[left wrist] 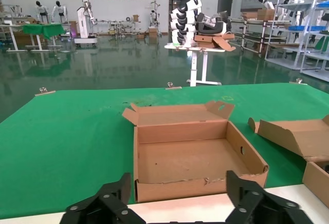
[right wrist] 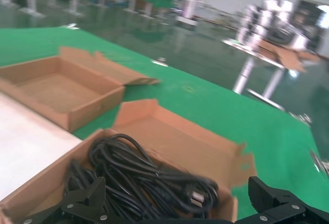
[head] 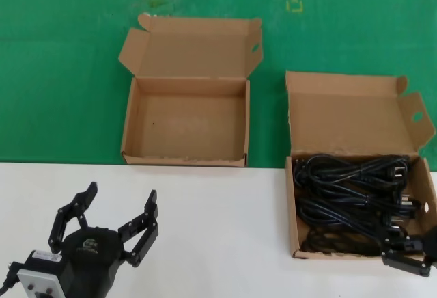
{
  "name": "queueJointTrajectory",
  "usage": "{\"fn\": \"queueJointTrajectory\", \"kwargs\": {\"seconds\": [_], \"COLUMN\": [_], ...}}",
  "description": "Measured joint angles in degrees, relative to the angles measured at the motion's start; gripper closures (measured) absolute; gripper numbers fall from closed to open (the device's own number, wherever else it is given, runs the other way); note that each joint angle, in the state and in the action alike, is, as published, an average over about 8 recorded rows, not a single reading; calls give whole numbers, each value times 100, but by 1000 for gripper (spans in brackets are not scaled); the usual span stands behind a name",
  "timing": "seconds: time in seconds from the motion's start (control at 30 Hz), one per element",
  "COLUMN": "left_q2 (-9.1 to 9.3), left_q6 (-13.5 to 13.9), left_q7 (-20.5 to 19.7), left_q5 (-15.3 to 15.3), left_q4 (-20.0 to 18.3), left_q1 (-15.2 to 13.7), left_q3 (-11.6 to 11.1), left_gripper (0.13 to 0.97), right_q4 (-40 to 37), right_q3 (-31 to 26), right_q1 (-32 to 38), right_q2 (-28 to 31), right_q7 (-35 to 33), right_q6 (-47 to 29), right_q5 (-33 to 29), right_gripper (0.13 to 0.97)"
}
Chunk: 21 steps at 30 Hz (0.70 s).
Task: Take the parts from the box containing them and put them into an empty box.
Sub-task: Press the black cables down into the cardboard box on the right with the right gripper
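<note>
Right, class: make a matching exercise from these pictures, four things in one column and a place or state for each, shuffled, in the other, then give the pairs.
1. empty box
2. full box
3. left gripper
4. right gripper

A. over the cable box's near right corner
B. bare floor, lid open
C. holds black cables
D. open, above the white surface

Pairs: 1-B, 2-C, 3-D, 4-A

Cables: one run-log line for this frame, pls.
stage: pre-grasp | cables: all in right box | left box: empty | right gripper: open, at right box's near corner | left gripper: open, idle, near left
</note>
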Motion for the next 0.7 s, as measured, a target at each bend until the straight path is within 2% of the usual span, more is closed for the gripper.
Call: {"fn": "queueJointTrajectory", "kwargs": {"seconds": [0.1,0.37,0.4,0.57,0.67,0.7], "left_q2": [0,0,0,0,0,0], "left_q6": [0,0,0,0,0,0], "left_q7": [0,0,0,-1,-1,-1], "left_q5": [0,0,0,0,0,0], "left_q4": [0,0,0,0,0,0], "left_q1": [0,0,0,0,0,0], "left_q3": [0,0,0,0,0,0], "left_gripper": [382,592,592,704,772,772], "right_q4": [29,-111,-144,-330,-452,-492], "right_q3": [-535,-2205,-2406,-3385,-3883,-4019], "right_q1": [375,1787,1983,3004,3575,3743], "right_q2": [512,1581,1671,2012,2125,2144], "right_q7": [-195,-710,-740,-749,-568,-463], "right_q6": [67,41,0,-275,-507,-604], "right_q5": [261,898,919,776,422,256], "right_gripper": [129,129,129,129,129,129]}}
